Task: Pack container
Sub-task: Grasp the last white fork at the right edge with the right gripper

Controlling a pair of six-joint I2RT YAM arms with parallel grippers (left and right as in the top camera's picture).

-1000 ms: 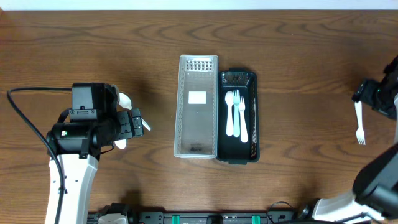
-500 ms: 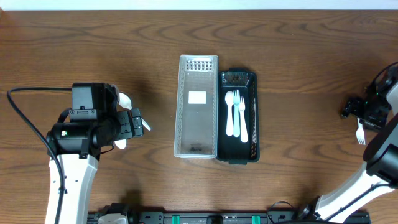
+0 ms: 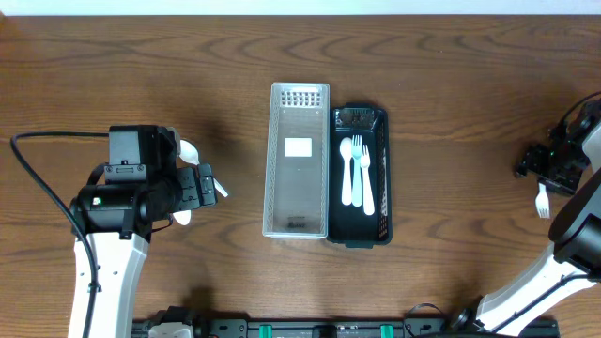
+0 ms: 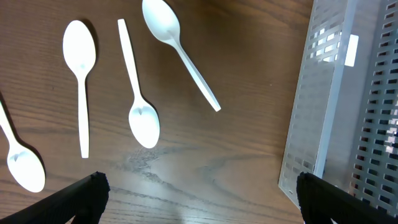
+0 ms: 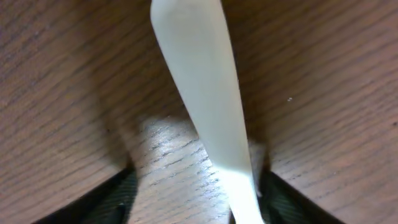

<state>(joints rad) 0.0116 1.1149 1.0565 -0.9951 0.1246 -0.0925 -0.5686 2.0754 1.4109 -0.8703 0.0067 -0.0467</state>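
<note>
Several white plastic spoons lie on the table under my left gripper, which is open and empty above them; in the overhead view the gripper hides most of them, and two spoon bowls show. A clear slotted container stands at the centre, empty but for a white label. A black tray beside it holds a white spoon and two forks. My right gripper is low at the far right, its open fingers astride the handle of a white fork, whose tines show in the overhead view.
The clear container's wall fills the right of the left wrist view. The left arm's black cable loops over the table's left side. The fork lies close to the table's right edge.
My right gripper has come down and towards the table front over the fork, now covering its handle. The left arm and the spoons have not moved.
</note>
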